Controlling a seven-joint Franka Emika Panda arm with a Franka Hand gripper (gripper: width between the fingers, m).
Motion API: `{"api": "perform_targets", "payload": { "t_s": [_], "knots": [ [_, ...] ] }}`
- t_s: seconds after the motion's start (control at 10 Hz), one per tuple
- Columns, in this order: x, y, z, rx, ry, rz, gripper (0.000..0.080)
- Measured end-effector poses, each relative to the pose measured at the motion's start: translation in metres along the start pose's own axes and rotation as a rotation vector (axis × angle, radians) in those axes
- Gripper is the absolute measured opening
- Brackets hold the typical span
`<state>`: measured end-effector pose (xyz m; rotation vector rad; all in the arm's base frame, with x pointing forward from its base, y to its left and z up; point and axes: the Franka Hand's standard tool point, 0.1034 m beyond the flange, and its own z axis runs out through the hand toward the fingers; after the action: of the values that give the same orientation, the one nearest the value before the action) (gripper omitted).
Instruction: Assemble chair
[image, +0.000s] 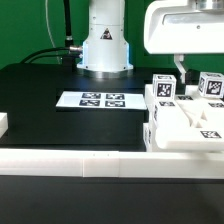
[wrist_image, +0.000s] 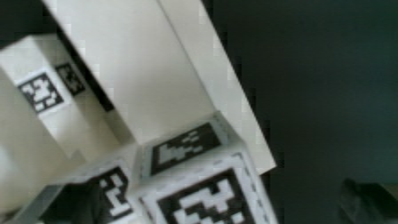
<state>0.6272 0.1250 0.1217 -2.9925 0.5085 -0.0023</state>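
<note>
On the black table (image: 40, 90), toward the exterior view's right, the white chair parts (image: 185, 115) sit bunched together against the long white border rail (image: 70, 160) that runs along the near edge. Each part carries black-and-white square tags. Two small cubes (image: 163, 89) stand up at the back of the pile, one at its left end and another further to the exterior view's right, with flat panels and blocky pieces packed low in front of them.

Above that pile hangs the gripper (image: 180, 68), under the arm's broad white wrist housing. One dark finger (image: 180, 66) shows, reaching down into the space between the two cubes, just above the parts. The exterior view does not make clear whether it touches anything. The jaws stand wide apart, and nothing is visibly held between them.

Further toward the exterior view's left, the marker board (image: 100, 99) lies flat on the table in front of the robot's white base (image: 105, 45), well apart from the pile.

Seen from the wrist view, a long white leg (wrist_image: 169, 70) runs slantwise across the picture, with tagged blocks (wrist_image: 196, 185) crowded just beside it and another tagged piece (wrist_image: 45, 90) at its lower end. That picture is blurred, so the tag patterns are hard to read. Dark table fills the remaining side.
</note>
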Motion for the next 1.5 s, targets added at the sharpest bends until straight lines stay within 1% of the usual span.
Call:
{"api": "perform_targets", "payload": {
  "t_s": [0.1, 0.2, 0.3, 0.4, 0.5, 0.8, 0.9, 1.1, 1.5],
  "knots": [
    [0.0001, 0.0003, 0.0002, -0.001, 0.000, -0.067, 0.0630],
    [0.0008, 0.0008, 0.0001, -0.003, 0.003, -0.134, 0.0630],
    [0.0011, 0.0011, 0.0001, -0.005, 0.005, -0.193, 0.0500],
    [0.0011, 0.0013, 0.0002, -0.005, 0.005, -0.216, 0.0301],
    [0.0013, 0.0016, 0.0001, -0.006, 0.005, -0.212, 0.0285],
    [0.0014, 0.0018, 0.0001, -0.005, 0.005, -0.188, 0.0285],
    [0.0017, 0.0023, 0.0001, 0.002, 0.002, -0.165, 0.0285],
    [0.0010, 0.0005, 0.0004, 0.007, 0.008, 0.039, 0.0285],
    [0.0021, -0.0003, 0.0002, 0.030, 0.021, 0.415, 0.0287]
  ]
}}
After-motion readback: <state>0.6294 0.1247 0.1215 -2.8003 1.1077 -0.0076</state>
